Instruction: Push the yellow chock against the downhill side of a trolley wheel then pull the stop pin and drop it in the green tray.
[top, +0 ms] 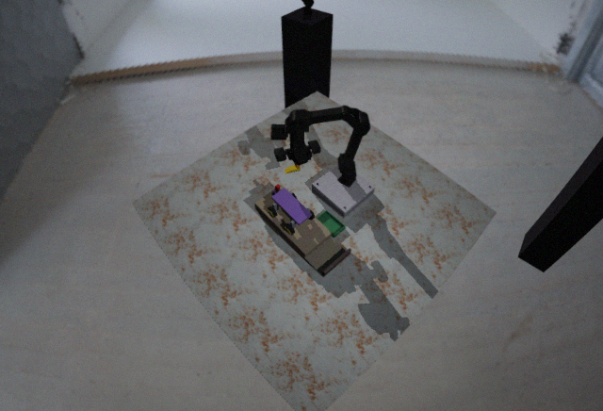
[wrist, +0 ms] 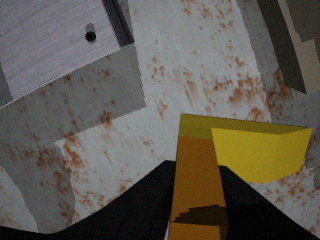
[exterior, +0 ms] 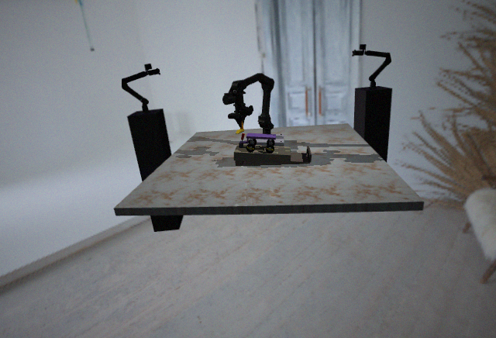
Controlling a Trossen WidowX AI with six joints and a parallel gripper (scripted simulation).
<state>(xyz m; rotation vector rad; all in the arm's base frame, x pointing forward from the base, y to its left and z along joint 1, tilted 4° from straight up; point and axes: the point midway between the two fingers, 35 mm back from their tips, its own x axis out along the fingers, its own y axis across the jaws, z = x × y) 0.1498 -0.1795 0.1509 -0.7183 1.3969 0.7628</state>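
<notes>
My gripper is shut on the orange handle of the yellow chock. It holds the chock in the air above the table, beyond the uphill end of the ramp. The purple-topped trolley stands on the upper part of the ramp. The red-headed stop pin stands at its uphill end. The green tray lies beside the ramp, on the side toward the arm's base.
The arm's grey base plate sits behind the tray. A dark end stop closes the ramp's low end. Black pillars carrying small robot arms stand around the table.
</notes>
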